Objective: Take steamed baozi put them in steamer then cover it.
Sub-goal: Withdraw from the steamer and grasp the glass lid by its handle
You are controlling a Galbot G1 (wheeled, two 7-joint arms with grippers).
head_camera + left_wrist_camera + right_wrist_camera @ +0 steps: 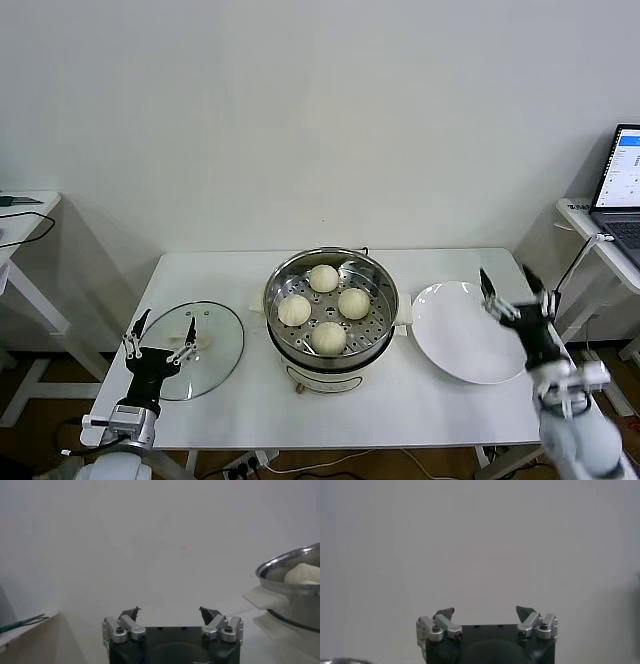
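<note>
At the far left edge of the head view a side table (22, 215) carries a dark cable and is cut off by the frame. The left gripper (160, 334) is raised over the near-left corner of the white table (230, 268), jaws released and wide apart, just in front of the cover (203, 345), which lies flat on the table to the left of the steamer (331, 312). The gripper's fingers overlap the cover's near-left rim in this view, but they do not touch it.

The steamer stands mid-table with all four steamed baozi (329, 337) on its perforated tray, uncovered. A cream handle sticks out at its right side, near the white plate (462, 333), which lies bare on the right part of the table. The right gripper (518, 293) is held up over the plate's far-right rim, jaws released.

At the far right a laptop (622, 190) sits on another table, partly cut off.

The left wrist view shows the left gripper (171, 614) open before the blank wall, with the steamer's rim (287, 565) and one bun at the picture's edge; the cover does not appear there. The right wrist view shows only the spread right gripper (485, 613) against the wall, with a sliver of metal at the picture's corner too small to identify.
</note>
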